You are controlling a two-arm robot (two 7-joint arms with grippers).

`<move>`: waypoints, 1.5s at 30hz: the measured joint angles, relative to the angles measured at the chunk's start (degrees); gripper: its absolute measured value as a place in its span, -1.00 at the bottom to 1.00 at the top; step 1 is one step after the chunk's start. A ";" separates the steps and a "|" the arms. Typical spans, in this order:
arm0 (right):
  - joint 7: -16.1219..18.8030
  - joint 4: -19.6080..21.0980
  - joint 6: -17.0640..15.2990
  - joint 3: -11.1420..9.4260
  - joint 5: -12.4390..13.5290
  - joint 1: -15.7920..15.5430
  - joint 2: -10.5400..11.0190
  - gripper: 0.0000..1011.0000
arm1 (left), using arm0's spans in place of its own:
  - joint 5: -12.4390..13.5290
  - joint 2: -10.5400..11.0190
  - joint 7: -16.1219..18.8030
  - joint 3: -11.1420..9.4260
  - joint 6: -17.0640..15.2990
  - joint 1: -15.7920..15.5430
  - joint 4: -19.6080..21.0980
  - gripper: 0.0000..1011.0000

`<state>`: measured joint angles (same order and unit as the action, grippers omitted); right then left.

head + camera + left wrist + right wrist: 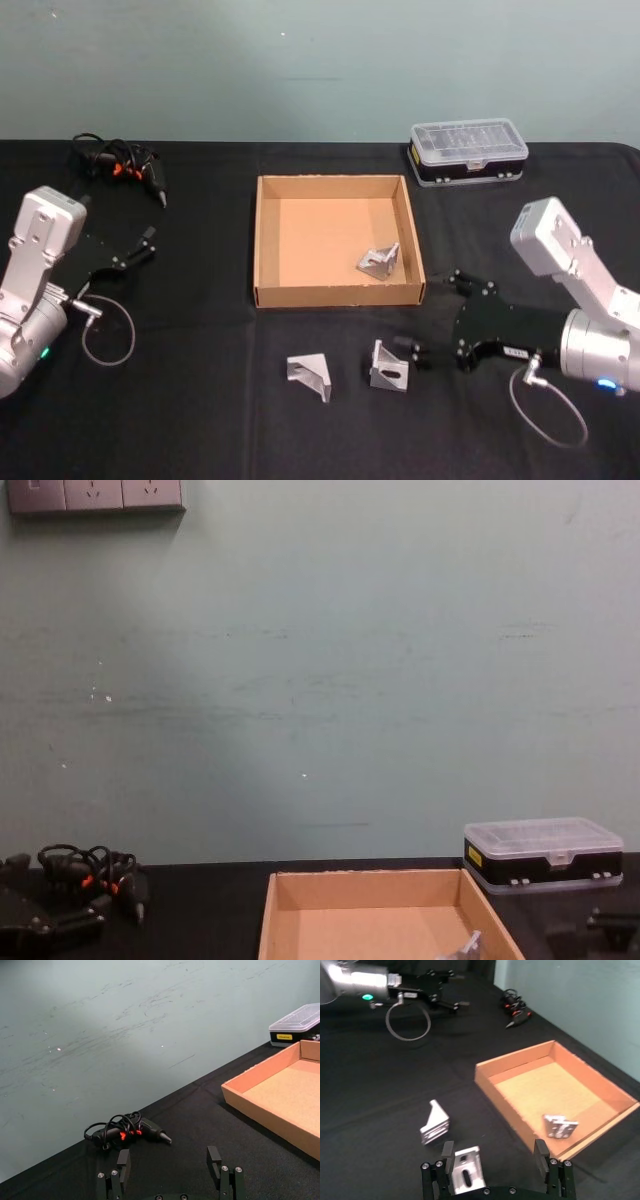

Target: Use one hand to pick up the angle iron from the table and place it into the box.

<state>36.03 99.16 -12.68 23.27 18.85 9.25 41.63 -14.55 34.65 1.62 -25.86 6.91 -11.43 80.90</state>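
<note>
One table point(200, 420): black, bearing the box point(338, 295).
Box: one angle iron point(380, 261) inside, near-right corner.
Right gripper point(435, 312): before box's right corner, fingers spread, empty; fingertip just beside second angle iron point(388, 367), contact unclear.
Left gripper point(130, 255): left of box, spread, empty.
Third angle iron point(309, 376): before box.

I see the black surface point(200, 420) carrying a cardboard box point(335, 294) at centre, a left angle iron point(309, 375) and a right angle iron point(388, 367) near its front wall, a clear-lidded black case point(467, 152) far right, and a corded tool point(125, 165) far left.
</note>
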 joint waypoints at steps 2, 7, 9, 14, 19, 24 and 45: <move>0.24 0.06 0.15 0.40 0.07 -0.14 0.42 0.99 | 0.00 0.00 0.00 0.00 0.00 0.00 0.00 0.98; 0.97 -0.39 0.56 1.80 0.21 -0.33 1.26 0.99 | 0.00 0.00 0.00 0.00 0.00 0.00 0.00 0.98; 1.17 -1.01 0.74 2.70 0.19 -0.26 1.34 0.99 | 0.00 0.00 0.00 0.00 0.00 0.00 0.00 0.98; 1.42 -2.53 0.93 4.47 -0.10 0.35 1.05 0.99 | 0.00 0.00 0.00 0.00 0.00 0.00 0.00 0.98; 1.38 -3.97 1.10 5.90 -0.66 1.18 0.27 0.99 | 0.00 0.00 0.00 0.00 0.00 0.00 0.00 0.98; 1.22 -5.19 1.29 6.81 -0.90 1.98 -0.73 0.99 | 0.00 0.00 0.00 0.00 0.00 0.00 0.00 0.98; 1.04 -10.49 1.56 9.97 -2.62 6.70 -5.03 0.99 | 0.00 0.00 0.00 0.00 0.00 0.00 0.00 0.98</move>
<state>37.07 88.67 -11.13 33.24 16.23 15.95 36.60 -14.55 34.64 1.62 -25.86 6.91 -11.43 80.90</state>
